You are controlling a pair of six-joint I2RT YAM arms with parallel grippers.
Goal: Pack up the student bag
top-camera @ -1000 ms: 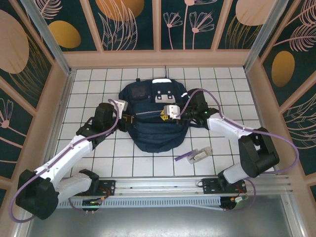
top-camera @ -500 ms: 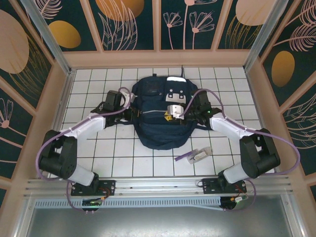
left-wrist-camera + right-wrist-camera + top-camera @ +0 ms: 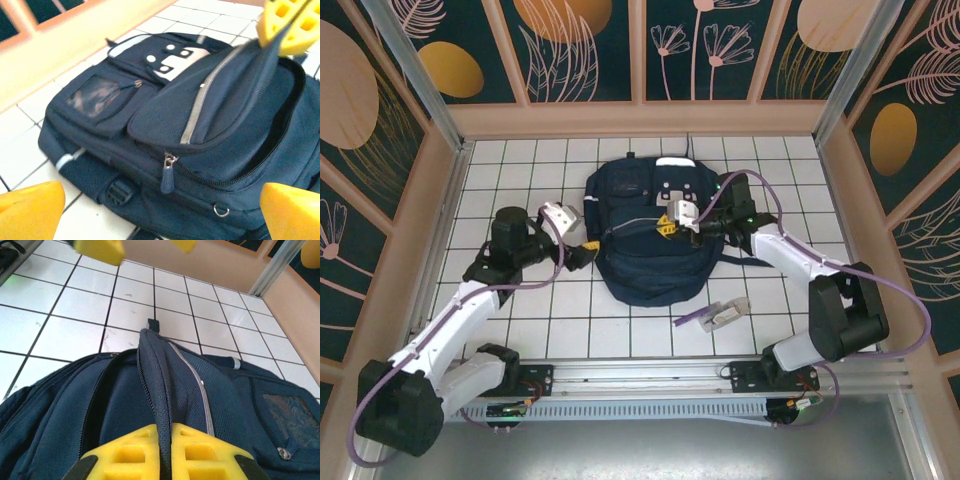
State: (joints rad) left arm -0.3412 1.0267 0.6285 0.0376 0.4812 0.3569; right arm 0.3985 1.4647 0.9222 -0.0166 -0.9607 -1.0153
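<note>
The student bag (image 3: 650,255), a navy backpack, lies flat in the middle of the tiled table. My right gripper (image 3: 670,224) is shut on the edge of its front flap and holds it lifted, so the zippered compartment gapes. The right wrist view has the yellow fingers (image 3: 125,457) pinching that flap edge (image 3: 162,405). My left gripper (image 3: 577,230) stands open just left of the bag, touching nothing. From the left wrist, the zipper pull (image 3: 167,175) hangs between the wide-spread yellow fingertips (image 3: 30,210), and the bag (image 3: 100,130) lies ahead.
A purple pen (image 3: 692,318) and a small white and grey item (image 3: 725,313) lie on the tiles in front of the bag's right corner. A dark strap (image 3: 752,262) trails off the bag's right side. Wooden walls (image 3: 450,190) close in the table.
My left gripper has opened, let go of the bag's left side and risen a little. The bag has shifted a little right, and the right gripper has moved up with the flap.
</note>
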